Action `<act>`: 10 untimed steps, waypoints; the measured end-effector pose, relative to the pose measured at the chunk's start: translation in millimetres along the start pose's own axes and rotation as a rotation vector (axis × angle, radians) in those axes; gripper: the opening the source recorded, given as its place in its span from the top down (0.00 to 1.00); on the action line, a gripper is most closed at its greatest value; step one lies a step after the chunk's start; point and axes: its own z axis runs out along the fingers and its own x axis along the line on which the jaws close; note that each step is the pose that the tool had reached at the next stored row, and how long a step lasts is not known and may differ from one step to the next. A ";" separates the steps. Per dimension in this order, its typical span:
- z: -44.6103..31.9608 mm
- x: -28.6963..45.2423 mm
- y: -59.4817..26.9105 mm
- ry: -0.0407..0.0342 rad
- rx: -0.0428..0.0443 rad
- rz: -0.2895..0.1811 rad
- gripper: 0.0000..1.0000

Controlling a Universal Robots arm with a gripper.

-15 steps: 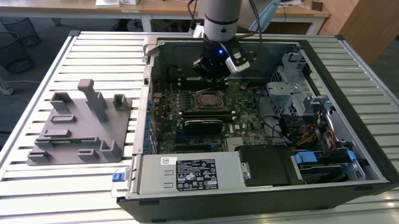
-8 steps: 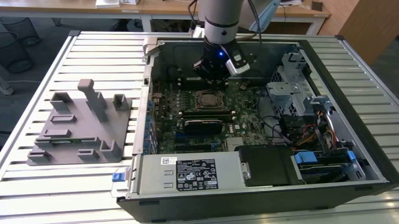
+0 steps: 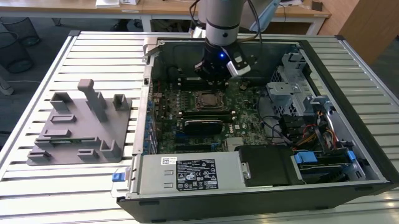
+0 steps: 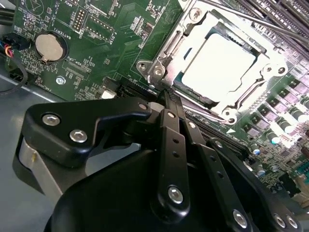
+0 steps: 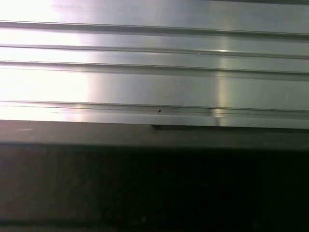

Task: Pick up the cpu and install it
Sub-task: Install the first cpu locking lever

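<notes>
The gripper [image 4: 170,104] was matte black with silver screw heads, and just beyond its tips the chip [image 4: 219,65] showed a pale silver-white top inside a shiny steel frame [image 4: 166,58]. The circuit board [image 4: 96,43] around it was deep green with fine white markings and a silver coin battery [image 4: 50,47]. Off to the side of the tool, a plain grey plastic fixture [image 3: 81,128] sat on a table [image 3: 93,51] of pale silver slats, and the computer case [image 3: 249,196] was black with small blue clips [image 3: 119,177].
</notes>
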 end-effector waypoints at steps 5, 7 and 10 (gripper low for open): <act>1.5 -0.1 -0.1 0.0002 0.0001 0.000 0.89; 1.3 -0.2 -0.1 0.0001 0.0000 0.000 0.89; -0.4 -0.2 0.0 0.0000 -0.0001 0.000 0.89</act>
